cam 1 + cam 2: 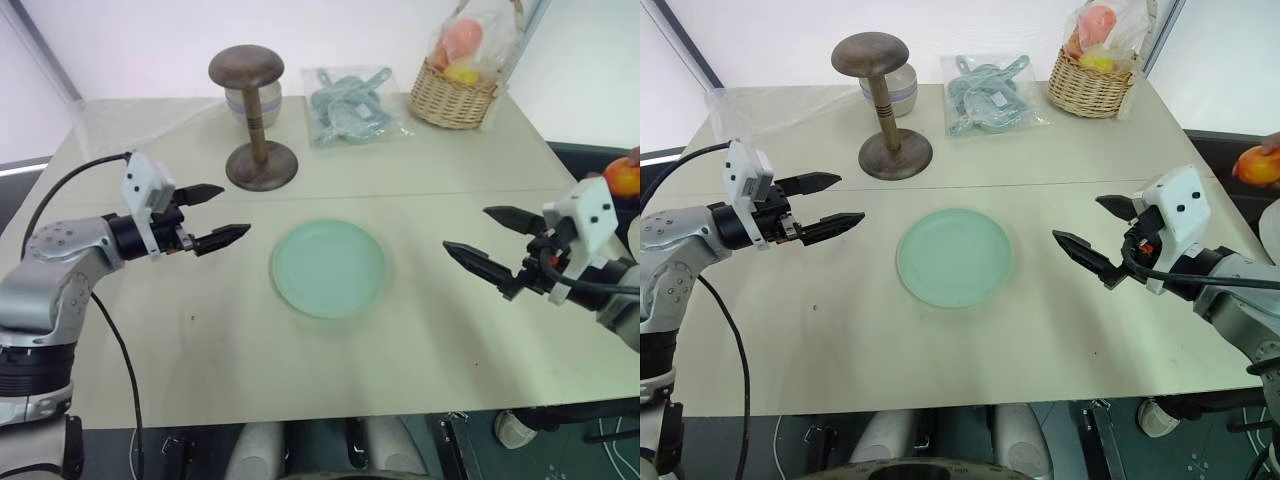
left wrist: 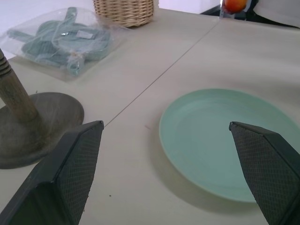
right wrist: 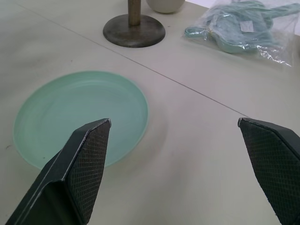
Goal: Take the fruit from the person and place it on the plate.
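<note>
The right end effector (image 1: 1088, 228) is seen spread wide and empty, held above the tabletop (image 1: 1060, 330) at its right side, its tips aimed inward toward the plate (image 1: 955, 257). The left end effector (image 1: 217, 214) is likewise spread and empty, poised over the left side of the tabletop and pointed at the plate from the opposite side. The plate lies bare between the two, near the middle of the tabletop. The fruit (image 1: 1259, 166) is found off the right edge of the tabletop, beyond and behind the right end effector, held up by the person, of whom only a fingertip at the top of the fruit (image 1: 1272, 142) can be made out. The step in hand is judged to be the handover, not yet begun: nothing is gripped and the fruit is well apart from either end effector. The next move is judged to call for the right arm to be swung outward toward the fruit, jaws kept wide enough for a round, smooth body, before any closing. Counted: two end effectors, one plate, one offered fruit, one wooden stand (image 1: 257, 118), one pale cup (image 1: 252, 103) behind it, one plastic bag of teal items (image 1: 352, 104), one wicker basket (image 1: 455, 100) with wrapped fruits.
</note>
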{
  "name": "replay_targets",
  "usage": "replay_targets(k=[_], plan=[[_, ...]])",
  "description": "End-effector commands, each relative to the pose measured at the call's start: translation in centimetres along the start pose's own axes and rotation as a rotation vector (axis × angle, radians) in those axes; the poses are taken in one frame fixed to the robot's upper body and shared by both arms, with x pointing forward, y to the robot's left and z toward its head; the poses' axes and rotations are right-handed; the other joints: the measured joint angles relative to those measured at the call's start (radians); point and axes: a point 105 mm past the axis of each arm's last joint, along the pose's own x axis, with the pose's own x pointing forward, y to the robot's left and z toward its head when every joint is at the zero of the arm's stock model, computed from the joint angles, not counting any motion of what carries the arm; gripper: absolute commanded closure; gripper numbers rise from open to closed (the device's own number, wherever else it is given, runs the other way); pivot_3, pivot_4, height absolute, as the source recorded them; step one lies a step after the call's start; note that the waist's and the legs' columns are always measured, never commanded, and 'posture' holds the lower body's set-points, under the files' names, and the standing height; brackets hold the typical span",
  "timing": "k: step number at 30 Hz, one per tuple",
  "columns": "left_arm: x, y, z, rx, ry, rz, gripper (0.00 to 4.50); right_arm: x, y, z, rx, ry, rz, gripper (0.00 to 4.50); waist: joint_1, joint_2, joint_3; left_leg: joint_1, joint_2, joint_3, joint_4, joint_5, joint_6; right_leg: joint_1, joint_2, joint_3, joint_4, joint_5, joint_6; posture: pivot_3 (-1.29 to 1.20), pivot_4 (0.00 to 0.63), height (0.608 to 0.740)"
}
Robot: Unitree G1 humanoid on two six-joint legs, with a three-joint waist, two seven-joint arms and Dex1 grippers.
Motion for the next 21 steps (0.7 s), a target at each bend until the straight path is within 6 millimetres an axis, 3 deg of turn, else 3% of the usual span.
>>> replay_targets(k=[1,21], plan=[[-0.33,0.10,1.16,0.036,-0.028,0.007,0.00,-0.47,0.07,1.08,-0.043,-0.034,-0.016,0.05,0.000,0.000,0.000,0.000,0.000,0.000,0.000,0.000,0.000,0.000,0.000,0.000,0.000,0.000,0.000,0.00,0.150,0.740],[0.02,0.22,1.13,0.031,-0.038,0.005,0.00,-0.54,0.01,1.09,-0.040,-0.045,-0.047,0.05,0.000,0.000,0.000,0.000,0.000,0.000,0.000,0.000,0.000,0.000,0.000,0.000,0.000,0.000,0.000,0.00,0.150,0.740]])
